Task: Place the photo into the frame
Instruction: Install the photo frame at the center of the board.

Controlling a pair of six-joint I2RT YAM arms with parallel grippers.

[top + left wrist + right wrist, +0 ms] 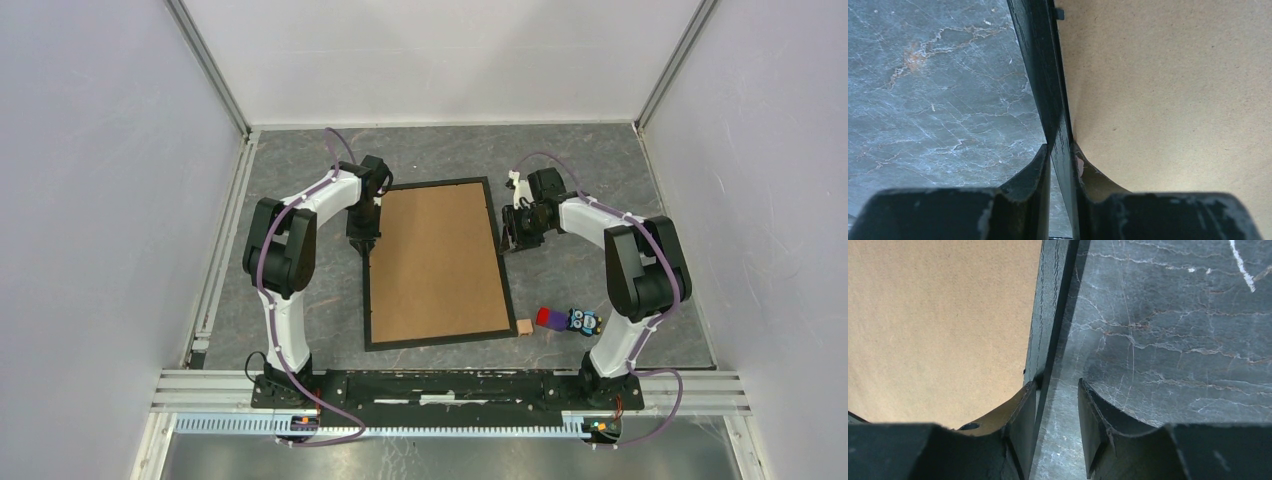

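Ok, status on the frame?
Left jaws clamped on frame, left edge. Right jaws open astride right edge. Backing board faces up. Toys by near corner, not blocking.

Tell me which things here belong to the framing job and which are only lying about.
Belong to the job: black frame; brown backing board in it; left fingers, clamped on its left rail; right fingers, astride its right rail, not closed.

Lying about: small wooden block; red-and-purple piece; blue toy figure, all by the frame's near right corner.
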